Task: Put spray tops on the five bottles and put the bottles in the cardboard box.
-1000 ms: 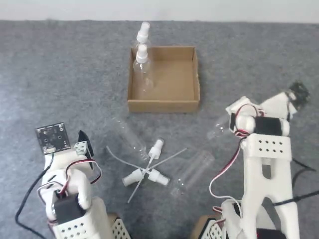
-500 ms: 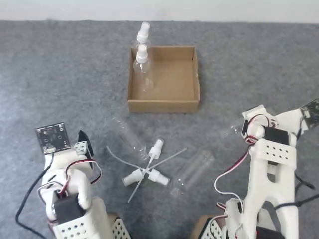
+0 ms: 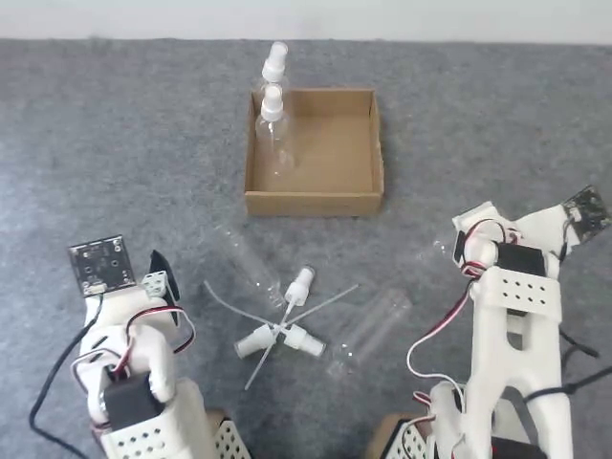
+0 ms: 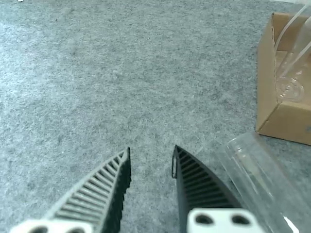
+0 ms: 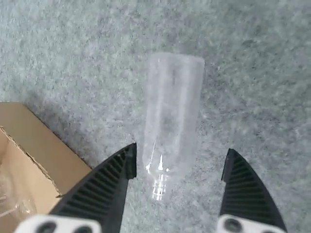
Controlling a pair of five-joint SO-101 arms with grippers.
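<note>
And the right gripper [image 5: 180,149] hangs with its fingers spread wide, straddling a capless clear bottle [image 5: 172,111] that lies flat near the tabletop's right edge. Over at the near-left corner, the left gripper [image 4: 151,149] shows just a narrow gap, nothing in it (a bare bottle [image 4: 262,179] lies just beside). Three loose spray tops [image 3: 287,325] tangle toward the near edge. The cardboard box [image 3: 314,203] sits toward the far edge, with a capped bottle [image 3: 273,129] upright in its far-left corner.

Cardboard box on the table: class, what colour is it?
The cardboard box is plain brown, which shows best in the high view.
</note>
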